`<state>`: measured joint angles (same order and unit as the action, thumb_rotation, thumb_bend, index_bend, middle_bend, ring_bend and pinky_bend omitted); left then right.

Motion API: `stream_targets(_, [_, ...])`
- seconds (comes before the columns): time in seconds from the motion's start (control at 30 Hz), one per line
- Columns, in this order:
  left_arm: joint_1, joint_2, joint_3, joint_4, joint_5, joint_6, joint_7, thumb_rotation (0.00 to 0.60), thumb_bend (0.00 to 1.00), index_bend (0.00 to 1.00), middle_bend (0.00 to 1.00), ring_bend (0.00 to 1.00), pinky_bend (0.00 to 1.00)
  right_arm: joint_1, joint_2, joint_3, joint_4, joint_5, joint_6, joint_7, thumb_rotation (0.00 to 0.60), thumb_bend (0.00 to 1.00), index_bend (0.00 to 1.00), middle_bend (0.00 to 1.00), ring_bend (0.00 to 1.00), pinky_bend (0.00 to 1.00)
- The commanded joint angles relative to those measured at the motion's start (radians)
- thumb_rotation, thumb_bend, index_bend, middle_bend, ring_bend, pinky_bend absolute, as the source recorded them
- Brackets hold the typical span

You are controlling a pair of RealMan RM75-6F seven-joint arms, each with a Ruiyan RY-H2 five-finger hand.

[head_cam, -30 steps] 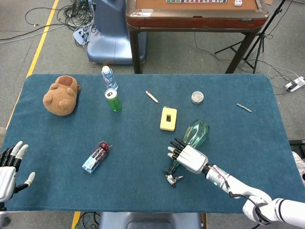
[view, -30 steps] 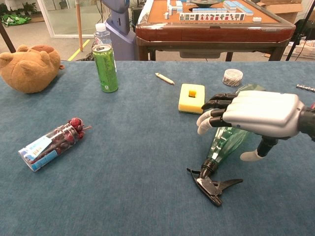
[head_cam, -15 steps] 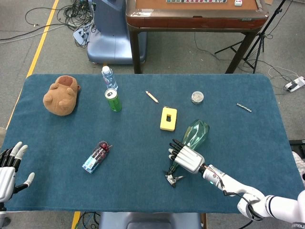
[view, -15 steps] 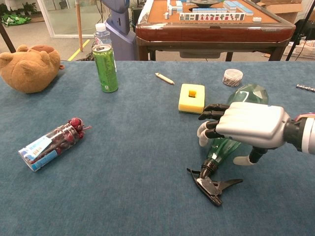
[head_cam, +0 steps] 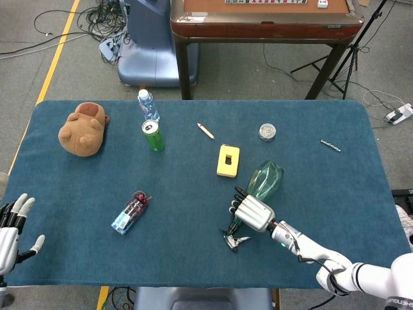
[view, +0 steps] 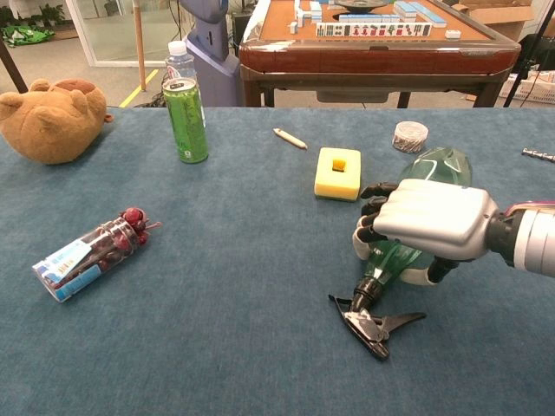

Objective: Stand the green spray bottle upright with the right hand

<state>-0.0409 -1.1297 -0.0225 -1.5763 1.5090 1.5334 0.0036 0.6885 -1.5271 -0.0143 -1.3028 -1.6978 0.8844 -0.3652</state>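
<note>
Fingers of the right hand [view: 429,227] now clasp the green spray bottle [view: 416,225] (previously spread above); lying nozzle toward six o'clock, ready for lifting.

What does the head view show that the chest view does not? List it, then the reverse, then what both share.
Only the head view shows the left robot hand at the table's near left edge, fingers spread and holding nothing. Only the chest view shows most of the mahjong tiles on the wooden table beyond. Both show the right robot hand wrapped over the lying green spray bottle, the yellow block and the green can.
</note>
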Motion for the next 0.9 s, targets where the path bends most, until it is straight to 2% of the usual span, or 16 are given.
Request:
stream_targets(0.03, [0.001, 0.001, -0.001, 0.000, 0.000, 0.002, 0.000, 0.600, 0.33, 0.02, 0.00, 0.00, 0.00, 0.001, -0.006, -0.002, 0.014, -0.006, 0.029, 0.034, 0.600, 0.38, 0.54, 0.43, 0.31, 0.25])
stream_targets(0.17, [0.002, 0.003, -0.001, -0.006, 0.003, 0.006, 0.004, 0.600, 0.33, 0.02, 0.00, 0.00, 0.00, -0.002, 0.005, 0.005, 0.020, -0.013, 0.083, 0.094, 0.600, 0.41, 0.60, 0.48, 0.37, 0.35])
stream_targets(0.27, [0.001, 0.005, 0.000, -0.011, 0.007, 0.005, 0.010, 0.600, 0.33, 0.02, 0.00, 0.00, 0.00, -0.009, 0.022, 0.020, 0.004, 0.002, 0.121, 0.155, 0.600, 0.41, 0.61, 0.49, 0.40, 0.37])
stream_targets(0.43, [0.000, 0.008, -0.002, -0.022, 0.012, 0.006, 0.020, 0.600, 0.33, 0.02, 0.00, 0.00, 0.00, -0.028, 0.060, 0.062, -0.048, 0.054, 0.180, 0.284, 0.600, 0.42, 0.63, 0.50, 0.41, 0.39])
stream_targets(0.73, [0.000, 0.010, -0.001, -0.029, 0.011, 0.003, 0.025, 0.600, 0.33, 0.02, 0.00, 0.00, 0.00, -0.076, 0.124, 0.150, -0.129, 0.167, 0.277, 0.607, 0.600, 0.43, 0.63, 0.50, 0.42, 0.40])
stream_targets(0.9, [-0.003, 0.009, -0.003, -0.029, 0.015, 0.002, 0.024, 0.600, 0.33, 0.02, 0.00, 0.00, 0.00, -0.086, 0.146, 0.168, -0.164, 0.211, 0.260, 0.789, 0.600, 0.43, 0.63, 0.50, 0.42, 0.40])
